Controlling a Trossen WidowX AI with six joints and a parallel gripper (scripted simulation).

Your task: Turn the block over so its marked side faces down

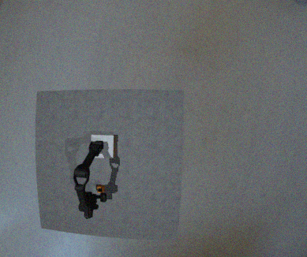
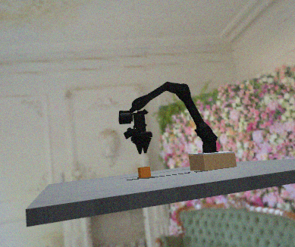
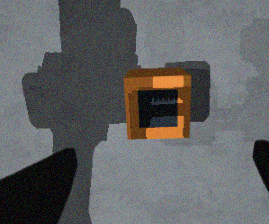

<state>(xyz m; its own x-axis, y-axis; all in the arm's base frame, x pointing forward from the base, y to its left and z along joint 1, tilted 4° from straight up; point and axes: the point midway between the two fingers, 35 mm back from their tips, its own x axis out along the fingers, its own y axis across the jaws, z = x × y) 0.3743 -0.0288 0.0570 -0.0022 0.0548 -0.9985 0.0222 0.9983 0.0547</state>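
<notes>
The orange block (image 1: 101,186) (image 2: 144,173) (image 3: 167,133) rests on the grey table (image 1: 151,118) (image 2: 92,187) (image 3: 210,200). Its upper face shows a black square inside an orange border in the wrist view, so the marked side faces up. My gripper (image 2: 142,152) (image 3: 164,153) is open and empty. It points down and hangs a little above the block in the exterior view. In the wrist view the block lies beyond the line between the fingertips, somewhat left of the middle of the gap. The block's underside is hidden.
The arm stands on a box-shaped base (image 1: 107,137) (image 2: 221,161), white on top and tan on its sides, away from the block. The arm's shadow (image 3: 85,95) falls beside the block. The table's near edge (image 2: 96,210) shows in the exterior view.
</notes>
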